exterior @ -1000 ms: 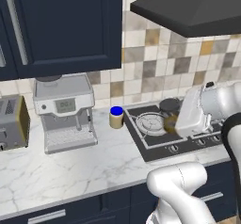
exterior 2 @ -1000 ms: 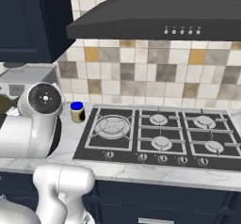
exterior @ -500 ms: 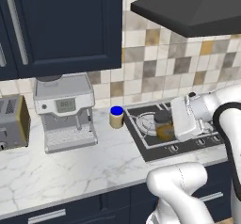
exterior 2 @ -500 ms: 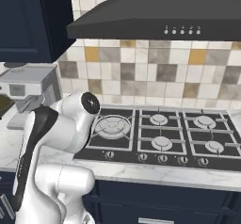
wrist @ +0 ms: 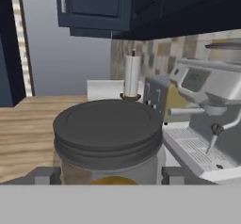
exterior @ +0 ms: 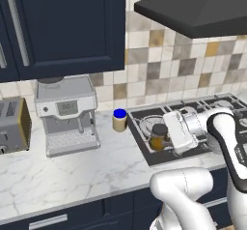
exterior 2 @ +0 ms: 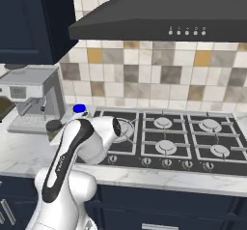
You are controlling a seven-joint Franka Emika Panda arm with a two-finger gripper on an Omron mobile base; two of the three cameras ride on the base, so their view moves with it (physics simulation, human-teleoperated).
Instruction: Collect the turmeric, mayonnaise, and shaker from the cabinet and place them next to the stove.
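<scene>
My gripper is part open, clamped on the turmeric, jar upright between my fingers, dark lid right in front of the hand camera; it hangs over the stove's front left edge. Mayonnaise on the counter past the jar, left of the stove; coffee machine further left

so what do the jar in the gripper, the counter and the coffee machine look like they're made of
The turmeric jar looks like clear glass, its orange contents showing through, under a matte dark lid, probably plastic or metal. The counter looks like polished white marble with grey veins. The coffee machine looks like brushed steel, silver-grey with a soft sheen.
</scene>
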